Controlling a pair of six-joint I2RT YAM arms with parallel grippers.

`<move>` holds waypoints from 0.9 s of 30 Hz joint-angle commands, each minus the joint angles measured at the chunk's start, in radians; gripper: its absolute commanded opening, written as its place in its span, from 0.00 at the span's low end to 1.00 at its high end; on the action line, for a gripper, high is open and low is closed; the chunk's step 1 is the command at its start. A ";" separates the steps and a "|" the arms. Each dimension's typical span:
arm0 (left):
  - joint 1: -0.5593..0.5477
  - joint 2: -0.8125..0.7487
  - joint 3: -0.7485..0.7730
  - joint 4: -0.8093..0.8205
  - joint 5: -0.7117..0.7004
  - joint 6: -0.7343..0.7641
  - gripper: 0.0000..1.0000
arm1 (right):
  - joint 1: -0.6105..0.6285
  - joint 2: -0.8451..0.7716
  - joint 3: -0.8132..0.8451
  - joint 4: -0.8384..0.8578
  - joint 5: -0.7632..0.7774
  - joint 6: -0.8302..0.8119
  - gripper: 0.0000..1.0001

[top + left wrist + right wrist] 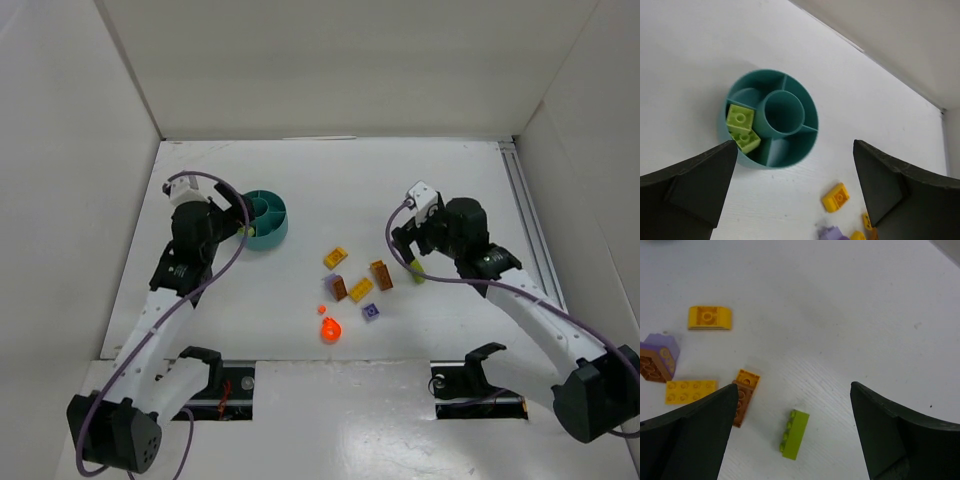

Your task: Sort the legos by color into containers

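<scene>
The round teal dish stands at the left of the table. In the left wrist view the dish holds two lime green bricks in its left compartment, and its central cup is bare. My left gripper is open and empty beside and above the dish, and shows open in its wrist view. My right gripper is open over a lone lime green brick. That brick lies on the table below the open fingers of the right gripper, untouched.
Loose bricks lie mid-table: yellow, purple on brown, brown with orange, yellow, purple, orange-red bits. White walls enclose the table. A rail runs along the right edge.
</scene>
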 commanded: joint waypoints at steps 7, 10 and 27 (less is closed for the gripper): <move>-0.095 -0.138 -0.159 -0.065 0.267 -0.064 1.00 | -0.026 0.046 0.007 -0.230 0.284 0.164 0.95; -0.116 -0.163 -0.185 -0.102 0.252 -0.073 1.00 | -0.051 0.092 -0.024 -0.215 0.251 0.164 0.94; -0.116 -0.235 -0.201 -0.184 0.249 -0.111 1.00 | -0.042 0.337 -0.027 -0.083 0.108 0.142 0.78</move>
